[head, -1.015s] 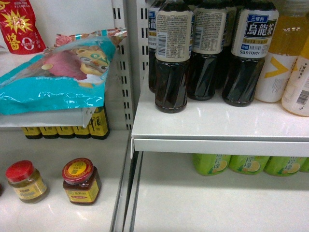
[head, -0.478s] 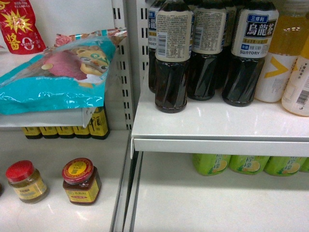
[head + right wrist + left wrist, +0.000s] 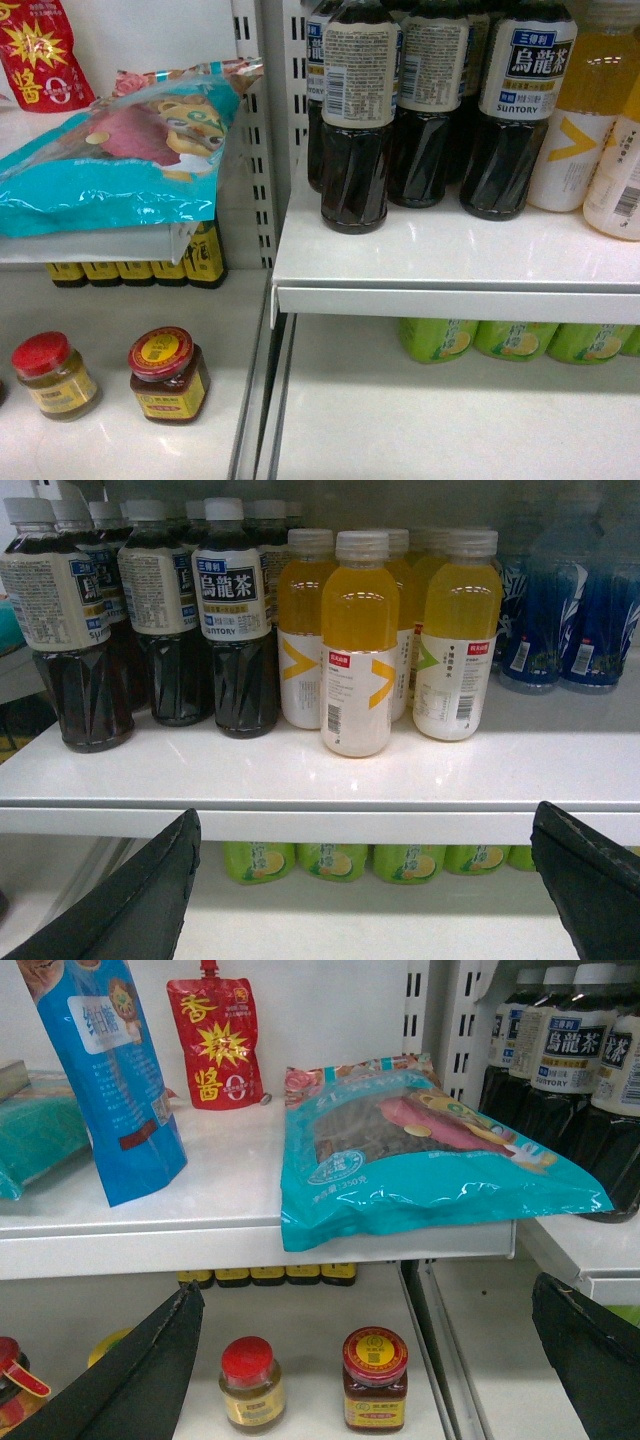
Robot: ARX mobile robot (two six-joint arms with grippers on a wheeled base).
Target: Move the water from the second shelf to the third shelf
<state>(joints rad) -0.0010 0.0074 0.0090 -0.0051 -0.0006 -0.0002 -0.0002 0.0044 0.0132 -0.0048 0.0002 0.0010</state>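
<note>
Glossy dark tea bottles (image 3: 430, 110) crowd smooth white shelf (image 3: 450, 255).

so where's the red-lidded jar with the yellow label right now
In the head view, the red-lidded glass jar stands lower left, right of a paler red-capped jar.

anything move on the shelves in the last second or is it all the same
Nothing visibly changed. In the head view the dark tea bottles, the teal snack bag and the two sauce jars sit exactly where they were, and neither pincer has come into that view. Blue-labelled water bottles show in the right wrist view, and nothing has been taken hold of or let go.
</note>
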